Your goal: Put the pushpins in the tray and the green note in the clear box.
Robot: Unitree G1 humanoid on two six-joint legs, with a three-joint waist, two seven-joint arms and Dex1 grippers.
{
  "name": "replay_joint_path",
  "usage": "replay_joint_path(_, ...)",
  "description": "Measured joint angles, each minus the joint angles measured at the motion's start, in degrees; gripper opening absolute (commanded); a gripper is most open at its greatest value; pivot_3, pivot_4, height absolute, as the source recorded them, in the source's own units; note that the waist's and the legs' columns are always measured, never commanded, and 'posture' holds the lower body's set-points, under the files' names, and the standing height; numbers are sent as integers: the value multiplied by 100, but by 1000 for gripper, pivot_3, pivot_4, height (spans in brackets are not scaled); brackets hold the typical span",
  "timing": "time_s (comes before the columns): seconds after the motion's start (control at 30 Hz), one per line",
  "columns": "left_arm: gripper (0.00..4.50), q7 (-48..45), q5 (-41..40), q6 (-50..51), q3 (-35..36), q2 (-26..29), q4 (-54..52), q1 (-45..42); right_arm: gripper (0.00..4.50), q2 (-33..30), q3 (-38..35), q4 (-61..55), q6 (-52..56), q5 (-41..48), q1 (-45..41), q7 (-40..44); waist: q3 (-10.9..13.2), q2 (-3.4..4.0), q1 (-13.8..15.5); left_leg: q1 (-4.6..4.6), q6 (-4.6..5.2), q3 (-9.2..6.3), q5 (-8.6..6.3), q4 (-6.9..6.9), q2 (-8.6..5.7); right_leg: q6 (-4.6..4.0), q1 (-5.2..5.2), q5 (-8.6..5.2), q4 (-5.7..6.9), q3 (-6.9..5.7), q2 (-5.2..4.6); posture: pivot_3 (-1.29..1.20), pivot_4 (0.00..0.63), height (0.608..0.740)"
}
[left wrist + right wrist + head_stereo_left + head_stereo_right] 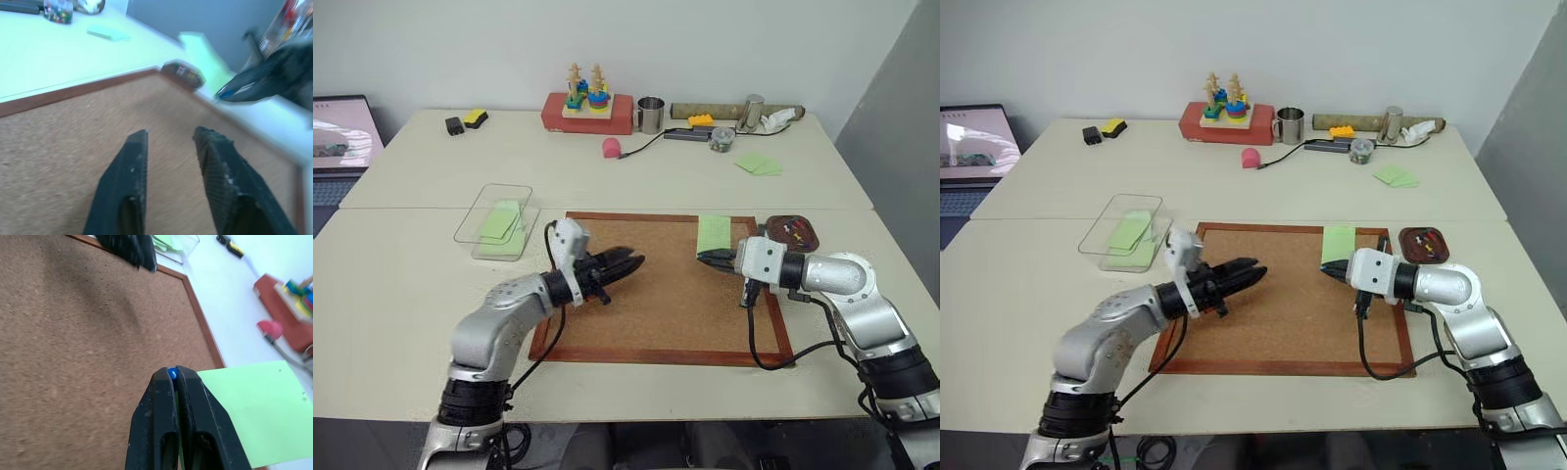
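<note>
Two black fingers of the right gripper [172,374] pinch a blue pushpin [171,373], only its head peeking out, over the corkboard [646,304] together with the green note [713,233]. Left gripper [631,261] hovers level, slightly parted, empty. Behind sits the tray [793,233], contents blurry.

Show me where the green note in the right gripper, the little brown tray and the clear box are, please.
green note [713,233]: left eye view, middle of the paper.
tray [809,239]: left eye view, right rim of the dish.
clear box [487,205]: left eye view, bare part of the tilted transparent lid.
</note>
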Motion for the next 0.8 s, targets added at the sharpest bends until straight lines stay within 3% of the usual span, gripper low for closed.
replay_joint_path(0.17,3358,435,-602,517,119,-346,-71,-201,0,-14,92,246,-990,-366,-124,-62,2,-4,14,0,-1,0,1,2,-3,-19,0,11,1,0,-2,0,150,740)
replay_joint_path(0.37,3358,606,-870,657,45,-737,193,-562,0,-117,229,268,-1898,-603,-317,-67,2,-4,12,0,-2,-1,1,0,-2,-21,0,12,1,-1,0,0,150,740)
replay_joint_path(0.6,3358,434,-823,603,-378,-814,418,-775,0,-152,395,252,-2153,-604,-322,-20,3,-5,12,1,-2,0,1,1,-3,-21,0,13,1,2,0,0,150,740)
replay_joint_path(0.8,2355,425,-724,582,-535,-869,617,-896,0,-150,505,241,-2223,-604,-322,-15,3,-5,11,1,-2,0,1,1,-3,-22,0,13,1,2,0,0,150,740)
